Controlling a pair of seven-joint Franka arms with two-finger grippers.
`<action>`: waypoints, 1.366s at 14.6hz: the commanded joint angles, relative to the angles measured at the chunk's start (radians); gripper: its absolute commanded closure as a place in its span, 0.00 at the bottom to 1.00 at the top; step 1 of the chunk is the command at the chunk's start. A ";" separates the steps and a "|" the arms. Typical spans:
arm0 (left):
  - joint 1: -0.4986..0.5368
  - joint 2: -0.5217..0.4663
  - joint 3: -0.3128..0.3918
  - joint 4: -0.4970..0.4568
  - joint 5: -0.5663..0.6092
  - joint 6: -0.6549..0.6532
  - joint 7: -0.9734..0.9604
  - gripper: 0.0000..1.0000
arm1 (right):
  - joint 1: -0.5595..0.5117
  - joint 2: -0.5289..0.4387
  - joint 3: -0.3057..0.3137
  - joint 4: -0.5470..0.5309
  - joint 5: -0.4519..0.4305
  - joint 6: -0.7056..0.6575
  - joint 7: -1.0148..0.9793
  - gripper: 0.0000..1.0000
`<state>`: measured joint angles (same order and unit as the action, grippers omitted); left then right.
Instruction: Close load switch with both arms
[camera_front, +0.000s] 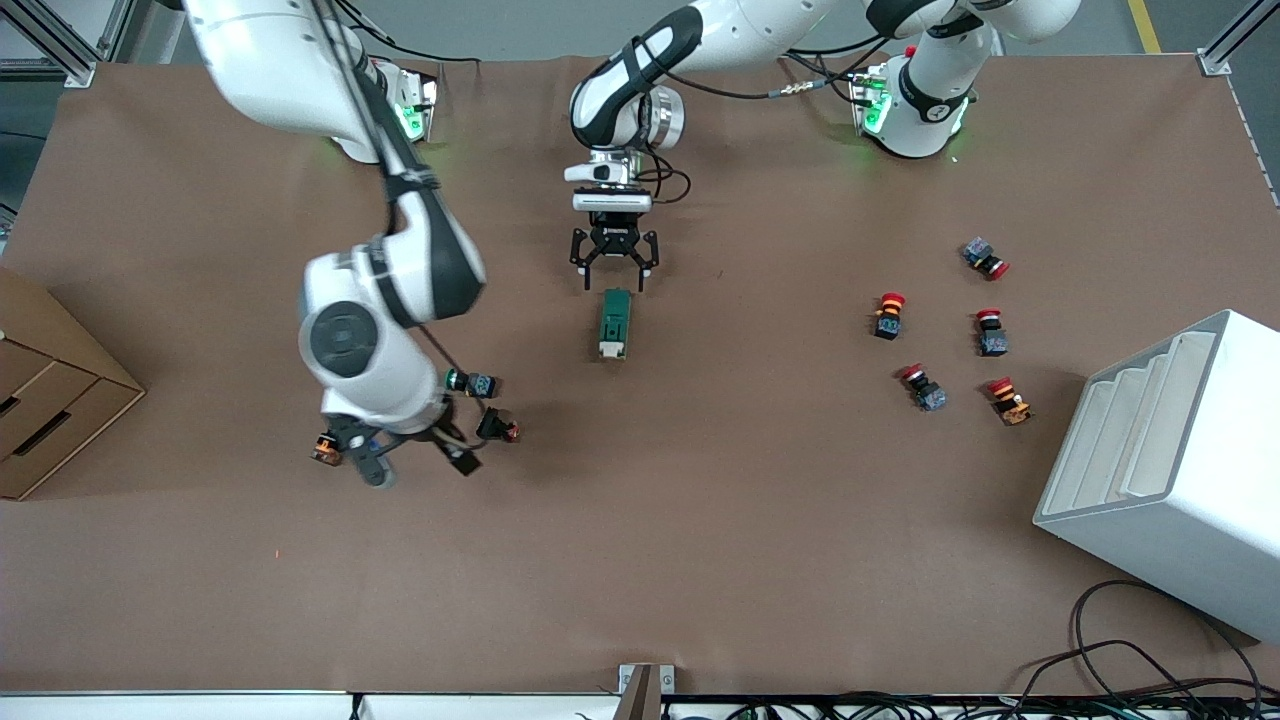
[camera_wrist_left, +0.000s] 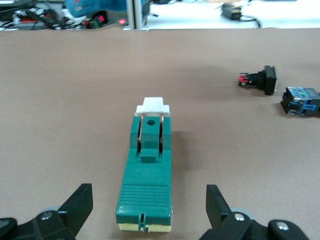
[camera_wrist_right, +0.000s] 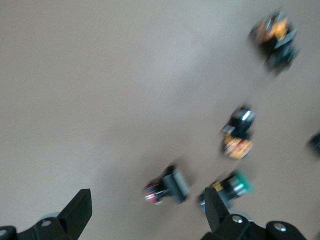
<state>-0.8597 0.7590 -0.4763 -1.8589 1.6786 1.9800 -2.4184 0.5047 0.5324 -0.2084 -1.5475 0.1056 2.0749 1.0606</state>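
Observation:
The load switch (camera_front: 614, 322) is a dark green block lying on the brown table, with its white lever piece (camera_front: 609, 349) at the end nearer the front camera. In the left wrist view the switch (camera_wrist_left: 147, 175) lies lengthwise between my fingers. My left gripper (camera_front: 613, 268) is open, low at the switch's green end; its fingers (camera_wrist_left: 80, 202) stand well clear on either side. My right gripper (camera_front: 418, 465) is open and empty over a cluster of push-buttons toward the right arm's end.
Under the right gripper lie a green-capped push-button (camera_front: 470, 383), a black and red one (camera_front: 497, 427) and an orange one (camera_front: 325, 450). Several red-capped push-buttons (camera_front: 888, 315) lie toward the left arm's end, beside a white rack (camera_front: 1170, 470). A cardboard box (camera_front: 50, 400) stands at the right arm's end.

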 joint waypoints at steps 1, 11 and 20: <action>0.008 -0.085 -0.018 0.030 -0.184 0.005 0.143 0.00 | -0.118 -0.086 0.024 -0.023 0.006 -0.119 -0.322 0.00; 0.226 -0.288 -0.019 0.322 -0.850 0.003 0.764 0.00 | -0.460 -0.193 0.015 0.223 -0.075 -0.587 -1.112 0.00; 0.660 -0.481 -0.021 0.397 -1.338 -0.084 1.412 0.00 | -0.454 -0.193 0.024 0.287 -0.119 -0.607 -1.119 0.00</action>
<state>-0.2539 0.2981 -0.4873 -1.4793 0.3916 1.9521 -1.0977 0.0501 0.3300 -0.1997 -1.2842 -0.0161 1.4885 -0.0548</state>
